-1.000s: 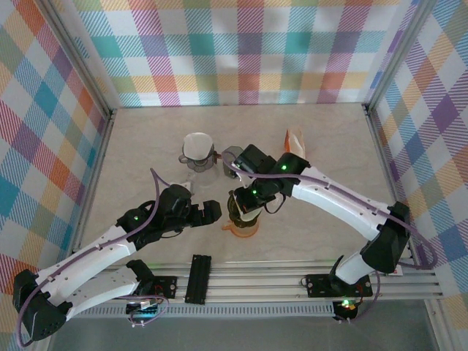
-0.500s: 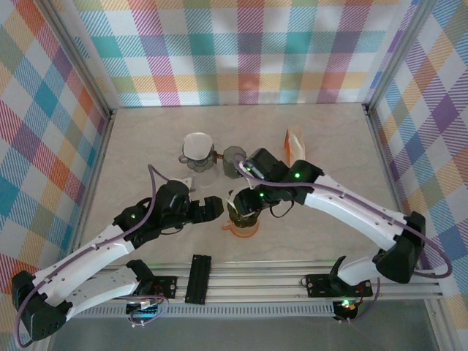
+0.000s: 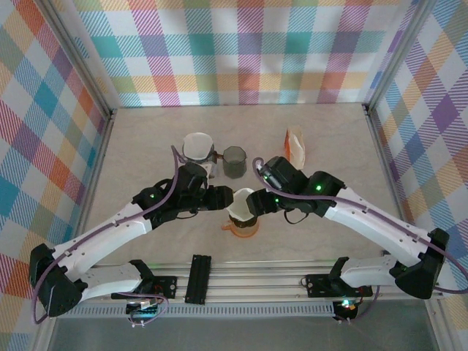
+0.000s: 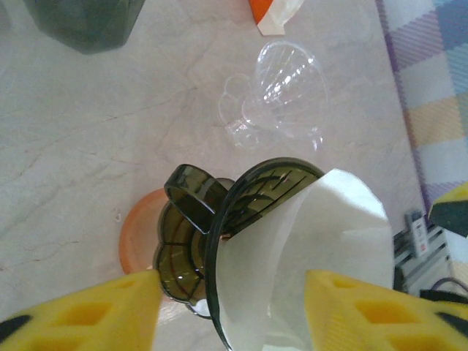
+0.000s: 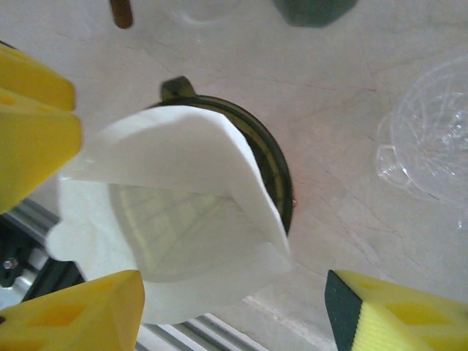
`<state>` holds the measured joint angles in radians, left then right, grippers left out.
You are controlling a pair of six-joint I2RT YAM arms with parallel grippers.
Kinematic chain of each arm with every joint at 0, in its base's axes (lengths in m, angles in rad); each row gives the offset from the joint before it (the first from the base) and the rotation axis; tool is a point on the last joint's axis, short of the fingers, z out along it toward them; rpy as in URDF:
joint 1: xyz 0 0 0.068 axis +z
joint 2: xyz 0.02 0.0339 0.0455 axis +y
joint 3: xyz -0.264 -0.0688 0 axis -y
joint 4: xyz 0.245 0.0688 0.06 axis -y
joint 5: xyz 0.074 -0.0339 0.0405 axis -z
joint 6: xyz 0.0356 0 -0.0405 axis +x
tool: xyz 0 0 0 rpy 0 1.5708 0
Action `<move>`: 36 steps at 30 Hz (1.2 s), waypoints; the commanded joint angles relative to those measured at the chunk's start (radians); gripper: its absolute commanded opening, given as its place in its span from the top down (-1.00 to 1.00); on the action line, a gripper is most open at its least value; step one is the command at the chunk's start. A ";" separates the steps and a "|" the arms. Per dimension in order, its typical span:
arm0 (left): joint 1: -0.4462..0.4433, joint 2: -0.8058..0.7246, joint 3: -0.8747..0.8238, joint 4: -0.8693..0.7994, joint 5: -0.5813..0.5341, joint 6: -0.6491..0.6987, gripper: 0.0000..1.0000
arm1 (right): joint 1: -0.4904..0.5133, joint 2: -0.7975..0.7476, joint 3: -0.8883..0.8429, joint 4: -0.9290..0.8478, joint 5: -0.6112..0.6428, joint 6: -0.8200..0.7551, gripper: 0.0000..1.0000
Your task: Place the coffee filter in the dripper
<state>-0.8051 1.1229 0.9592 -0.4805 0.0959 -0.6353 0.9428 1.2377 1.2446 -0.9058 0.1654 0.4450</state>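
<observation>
Left gripper: jaws wide apart, one on each side of the dripper, holding nothing.
Right gripper: jaws also spread wide, the dripper lying ahead between them, empty.
Paper filter: white, seated in the dripper, its crumpled edge riding above the rim.
Orange cup: under the dripper.
Clear glass cone: on the table beyond the dripper.
Dark cup: behind the dripper.
</observation>
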 commanded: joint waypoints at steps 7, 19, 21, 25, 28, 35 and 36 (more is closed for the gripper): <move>-0.011 -0.008 -0.037 -0.006 0.029 0.001 0.02 | -0.003 0.064 -0.036 0.030 0.060 -0.017 0.44; -0.009 0.003 -0.051 0.016 0.027 0.006 0.03 | -0.001 0.047 -0.005 0.005 0.093 -0.019 -0.20; -0.010 0.003 -0.055 0.016 0.024 0.005 0.03 | 0.000 0.034 -0.005 0.007 0.099 -0.015 -0.44; -0.011 0.000 -0.061 0.020 0.023 0.000 0.03 | -0.006 0.092 -0.001 0.031 0.069 -0.011 -0.66; -0.010 -0.002 -0.060 0.016 0.023 0.000 0.03 | -0.020 0.162 0.004 0.064 0.040 -0.015 -0.70; -0.009 0.003 -0.058 0.017 0.022 0.000 0.03 | -0.035 0.260 0.010 0.088 0.008 -0.026 -0.70; -0.011 0.005 -0.058 0.016 0.023 -0.001 0.04 | -0.035 0.265 0.008 0.087 0.007 -0.027 -0.70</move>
<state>-0.8093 1.1259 0.9100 -0.4698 0.1150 -0.6353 0.9146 1.5024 1.2320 -0.8310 0.1955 0.4297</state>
